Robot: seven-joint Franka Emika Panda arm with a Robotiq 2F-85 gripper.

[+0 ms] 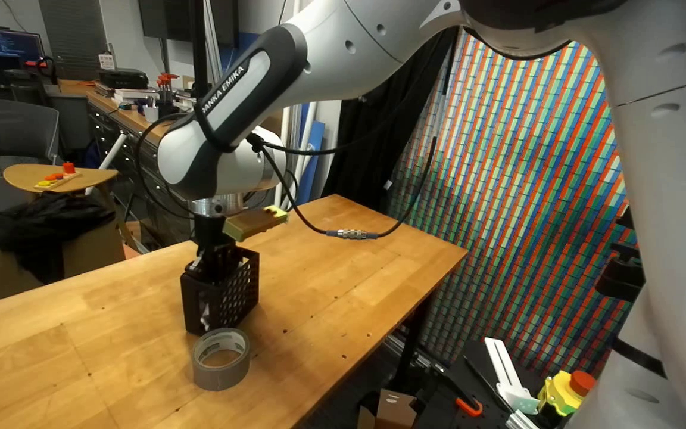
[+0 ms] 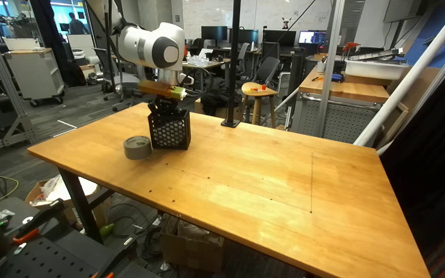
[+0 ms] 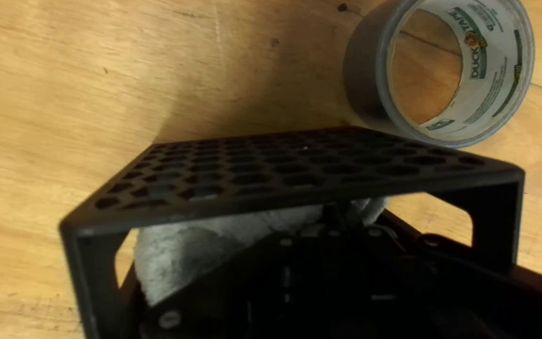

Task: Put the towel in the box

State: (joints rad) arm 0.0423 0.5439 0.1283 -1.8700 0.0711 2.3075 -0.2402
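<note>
The towel [image 3: 172,263] is down inside the black box [image 1: 239,292], its pale cloth bunched up in the wrist view, most of it on one side of the hand [image 3: 339,214] and a small lump on the other. The hand points straight down through the open top, presumably because the walls leave little room for any other approach, and reaching this deep lets the soft cloth settle in rather than hang over an edge. Its jaws are drawn together and seem to pinch a fold of the towel; shadow hides the very tips, so the grip is judged from the cloth showing on both sides. The box stands upright on the table [image 2: 269,185], its perforated walls likely enough to stop the towel spilling out. The grey tape roll [image 2: 138,150] sits just beside it, outside; whether they touch I cannot tell. The placing looks nearly done: letting go should come next, with a modest opening and a straight lift, lest the hand push a wall or drag the cloth out
</note>
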